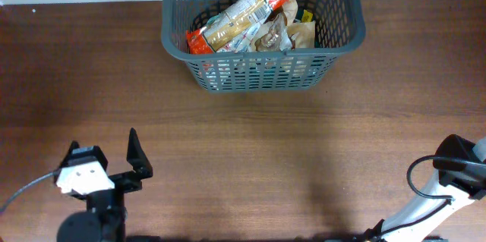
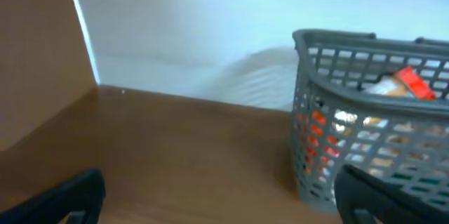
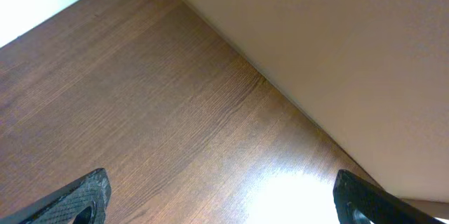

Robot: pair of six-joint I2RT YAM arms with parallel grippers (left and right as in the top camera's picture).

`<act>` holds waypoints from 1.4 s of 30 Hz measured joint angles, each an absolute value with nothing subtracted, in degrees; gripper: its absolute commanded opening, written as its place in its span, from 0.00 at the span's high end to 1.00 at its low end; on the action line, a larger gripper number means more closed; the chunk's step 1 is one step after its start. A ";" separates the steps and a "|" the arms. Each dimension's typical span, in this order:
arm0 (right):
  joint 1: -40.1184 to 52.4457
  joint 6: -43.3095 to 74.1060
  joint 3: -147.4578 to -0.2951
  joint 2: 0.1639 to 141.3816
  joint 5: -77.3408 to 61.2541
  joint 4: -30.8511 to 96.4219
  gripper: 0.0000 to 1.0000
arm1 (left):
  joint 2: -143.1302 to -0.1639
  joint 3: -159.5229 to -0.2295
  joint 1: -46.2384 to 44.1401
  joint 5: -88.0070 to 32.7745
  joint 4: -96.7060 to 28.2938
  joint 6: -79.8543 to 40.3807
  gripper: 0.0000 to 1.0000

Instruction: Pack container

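Observation:
The container (image 1: 258, 71), a dark grey lattice basket, stands at the table's far middle. Inside it lie a red and orange packet (image 1: 235, 26) and other food packets (image 1: 277, 33). My left gripper (image 1: 105, 155) is at the near left, far from the basket, open and empty. In the left wrist view the container (image 2: 337, 38) fills the right side beyond my open left gripper (image 2: 221, 206), with the red packet (image 2: 414, 83) showing over the rim. My right arm (image 1: 456, 168) sits at the near right corner. The right gripper (image 3: 224, 203) is open over bare wood.
Brown wooden table (image 1: 243, 158) stretches between the arms and the basket. A white wall (image 2: 210, 34) rises behind the table's far edge. In the right wrist view the table's edge (image 3: 266, 80) runs diagonally, with a cream surface beyond it.

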State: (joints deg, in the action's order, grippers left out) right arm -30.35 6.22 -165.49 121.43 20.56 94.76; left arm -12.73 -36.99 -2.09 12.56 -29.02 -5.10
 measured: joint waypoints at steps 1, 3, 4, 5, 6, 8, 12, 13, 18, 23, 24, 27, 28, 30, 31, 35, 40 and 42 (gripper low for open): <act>-30.35 6.22 -165.49 121.43 20.56 94.76 0.01 | -11.60 -35.97 -1.52 12.03 -28.25 -4.60 0.01; -30.35 6.20 -165.49 121.43 20.56 94.76 0.01 | -8.69 -33.21 0.01 10.20 -24.56 -3.03 0.01; -30.35 6.24 -165.49 121.43 20.56 94.78 0.01 | -7.57 -32.01 0.62 9.32 -22.81 -2.39 0.01; -30.35 6.17 -165.49 121.43 20.56 94.76 0.01 | -6.70 -30.83 1.19 8.54 -20.99 -1.89 0.01; -30.35 6.20 -165.49 121.43 20.56 94.78 0.01 | -6.04 -29.71 1.74 7.79 -19.42 -1.43 0.01; -30.35 6.22 -165.49 121.43 20.53 94.76 0.01 | -5.26 -27.09 2.83 6.39 -15.79 -0.82 0.01; -30.35 6.17 -165.49 121.43 20.56 94.78 0.01 | -4.80 -22.65 3.68 5.28 -10.28 -0.16 0.01; -30.35 6.20 -165.49 121.43 20.56 94.76 0.01 | -4.49 -21.32 3.73 5.06 -8.69 0.03 0.01; -30.35 6.22 -165.49 121.43 20.56 94.76 0.01 | -2.04 -16.36 3.73 4.62 -4.43 0.08 0.01; -30.35 6.22 -165.49 121.43 20.56 94.76 0.01 | -0.99 -13.06 3.73 4.45 -3.09 0.08 0.01; -30.35 6.20 -165.49 121.43 20.56 94.76 0.01 | -0.99 -12.47 3.73 4.45 -2.70 0.08 0.01; -30.35 6.22 -165.49 121.43 20.56 94.76 0.01 | -0.95 -10.76 3.73 4.47 -2.33 0.08 0.01; -30.35 6.24 -165.49 121.43 20.56 94.76 0.01 | -0.95 -10.35 3.73 4.45 -2.33 0.08 0.01; -30.35 6.22 -165.49 121.43 20.56 94.76 0.01 | -0.95 -9.37 3.73 4.45 -2.33 0.08 0.01; -30.35 6.24 -165.49 121.43 20.56 94.76 0.01 | -0.95 -8.97 3.73 4.45 -2.28 0.08 0.01; -30.35 6.22 -165.49 121.43 20.56 94.76 0.01 | -0.95 -7.51 3.73 4.45 -2.22 0.08 0.01; -30.35 6.24 -165.49 121.43 20.56 94.76 0.01 | -0.95 -5.02 3.73 4.47 -2.20 0.08 0.01; -30.35 6.22 -165.49 121.43 20.56 94.76 0.01 | -0.95 -4.14 3.73 4.45 -2.24 -0.01 0.01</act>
State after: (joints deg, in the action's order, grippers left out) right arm -30.35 6.22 -165.49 121.43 20.56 94.76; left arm -0.95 -4.14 3.73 4.45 -2.24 -0.01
